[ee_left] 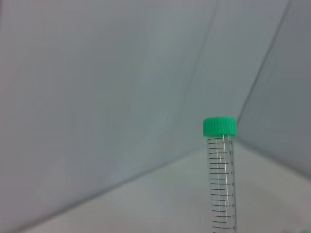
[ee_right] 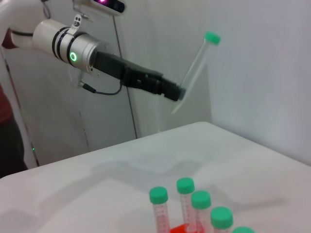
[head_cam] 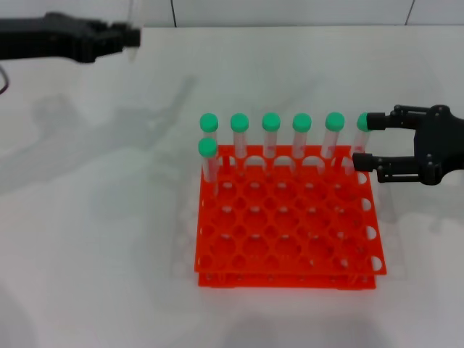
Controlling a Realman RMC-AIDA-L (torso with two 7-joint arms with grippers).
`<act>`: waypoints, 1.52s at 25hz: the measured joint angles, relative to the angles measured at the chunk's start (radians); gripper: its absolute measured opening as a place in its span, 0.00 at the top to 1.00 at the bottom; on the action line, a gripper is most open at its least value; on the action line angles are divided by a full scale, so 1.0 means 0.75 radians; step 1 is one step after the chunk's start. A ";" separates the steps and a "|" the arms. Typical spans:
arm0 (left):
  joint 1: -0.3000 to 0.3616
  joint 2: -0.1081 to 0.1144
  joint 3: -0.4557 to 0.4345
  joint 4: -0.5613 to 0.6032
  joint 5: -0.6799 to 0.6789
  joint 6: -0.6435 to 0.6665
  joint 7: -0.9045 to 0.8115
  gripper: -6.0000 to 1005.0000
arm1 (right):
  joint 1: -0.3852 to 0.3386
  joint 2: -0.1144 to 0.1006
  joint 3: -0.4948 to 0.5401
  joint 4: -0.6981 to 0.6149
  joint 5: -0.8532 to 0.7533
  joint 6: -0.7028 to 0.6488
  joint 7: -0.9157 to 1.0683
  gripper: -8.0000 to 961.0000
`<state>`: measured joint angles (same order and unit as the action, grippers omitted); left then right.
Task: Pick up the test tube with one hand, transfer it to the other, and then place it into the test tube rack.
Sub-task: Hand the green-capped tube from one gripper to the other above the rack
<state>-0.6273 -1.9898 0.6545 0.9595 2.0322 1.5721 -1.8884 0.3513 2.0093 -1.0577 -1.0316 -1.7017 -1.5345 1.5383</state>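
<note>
Beside the test tube rack (head_cam: pixel 286 217) the right gripper (head_cam: pixel 364 141) waits with fingers spread and empty, while the left gripper (ee_right: pixel 179 93) pinches the test tube (ee_right: pixel 197 68) near its tip, so a clumsy handover could drop it.

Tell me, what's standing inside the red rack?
Seven green-capped tubes stand in the test tube rack: six along the back row and one in the next row. The rightmost sits below the right gripper's open fingers. Their bottoms are hidden.

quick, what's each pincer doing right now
Left pincer: shut on the slim clear plastic test tube with a green cap, held up in the air.
Right pincer: open, at the far right corner of the red-orange rack, holding nothing.
</note>
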 joint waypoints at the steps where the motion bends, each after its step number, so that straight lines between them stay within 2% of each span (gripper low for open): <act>1: -0.009 -0.005 0.004 -0.026 -0.032 -0.005 0.033 0.81 | 0.000 -0.001 0.003 -0.001 0.003 0.001 0.000 0.22; 7: -0.100 -0.024 0.005 -0.262 -0.178 -0.021 0.255 0.81 | 0.003 -0.002 0.030 -0.007 0.004 -0.003 0.000 0.22; 10: -0.137 -0.048 0.005 -0.354 -0.191 -0.018 0.352 0.81 | 0.003 -0.002 0.061 -0.013 0.008 -0.019 0.001 0.22; 17: -0.157 -0.088 0.020 -0.494 -0.212 0.000 0.493 0.81 | 0.000 -0.002 0.127 -0.022 0.018 -0.064 0.004 0.22; 22: -0.159 -0.114 0.063 -0.534 -0.226 0.008 0.522 0.81 | 0.000 -0.004 0.176 -0.025 0.021 -0.122 0.002 0.22; 28: -0.161 -0.118 0.134 -0.594 -0.256 0.014 0.552 0.81 | -0.002 -0.009 0.183 -0.041 0.019 -0.135 0.004 0.23; 38: -0.157 -0.115 0.230 -0.600 -0.240 0.016 0.541 0.81 | -0.016 -0.006 0.236 -0.057 0.021 -0.146 0.006 0.23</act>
<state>-0.7451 -2.0759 0.8270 0.5097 1.8525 1.5838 -1.4827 0.3390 2.0051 -0.8810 -1.0742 -1.6862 -1.6438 1.5430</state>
